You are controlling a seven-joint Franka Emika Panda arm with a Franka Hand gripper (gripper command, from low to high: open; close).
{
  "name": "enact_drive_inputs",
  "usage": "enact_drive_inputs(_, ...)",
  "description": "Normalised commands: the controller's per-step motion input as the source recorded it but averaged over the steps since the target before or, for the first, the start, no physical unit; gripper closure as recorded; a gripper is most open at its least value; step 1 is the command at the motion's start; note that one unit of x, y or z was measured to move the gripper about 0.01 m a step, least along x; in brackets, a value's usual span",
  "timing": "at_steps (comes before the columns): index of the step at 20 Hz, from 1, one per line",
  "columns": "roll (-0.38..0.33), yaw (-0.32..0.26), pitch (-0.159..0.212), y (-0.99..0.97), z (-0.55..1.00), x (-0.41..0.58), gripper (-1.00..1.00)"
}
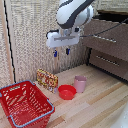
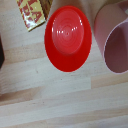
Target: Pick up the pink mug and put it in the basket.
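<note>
Ok so right now my claw [image 1: 61,52] is hanging high above the tabletop [image 1: 100,102], empty, with the two blue-tipped fingers [image 1: 55,53] spread wide apart, so open as far as I can tell. Nowhere near anything yet.

The pink mug [image 1: 80,83] is standing upright on the wood, just beside the red bowl [image 1: 67,92], on the bowl's side toward the exterior view's right. They're so close I can't tell if they actually touch. In the wrist view the bowl [image 2: 68,38] sits dead centre and the mug [image 2: 116,44] is only peeking in at the edge, so I'd say I'm lined up over the wrong thing. There's also a yellow-red box [image 1: 47,79] standing behind the bowl.

The basket [image 1: 25,103] is off at the exterior view's left, well apart from the mug.

My guess on handling: small, rigid, light, probably smooth, so it could slip. There's a handle, only partly in view. I'd pinch one wall at the rim, one finger inside, on the side away from the bowl. Gentle squeeze.
</note>
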Motion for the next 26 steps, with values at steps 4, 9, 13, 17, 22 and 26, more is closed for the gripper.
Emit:
enact_drive_inputs(4, 0.043, -0.087, 0.0, -0.58, -0.25, -0.299, -1.0)
enact_drive_inputs(9, 0.056, -0.129, 0.0, -0.69, -0.3, -0.343, -1.0)
enact_drive_inputs(13, 0.05, -0.122, 0.0, -0.65, -0.33, -0.35, -1.0)
enact_drive_inputs(17, 0.007, -0.108, 0.0, -0.44, -0.34, -0.376, -1.0)
enact_drive_inputs(22, 0.0, -0.113, 0.005, -0.31, -0.33, -0.358, -1.0)
enact_drive_inputs(26, -0.001, -0.11, 0.007, -0.3, -0.41, -0.315, -1.0)
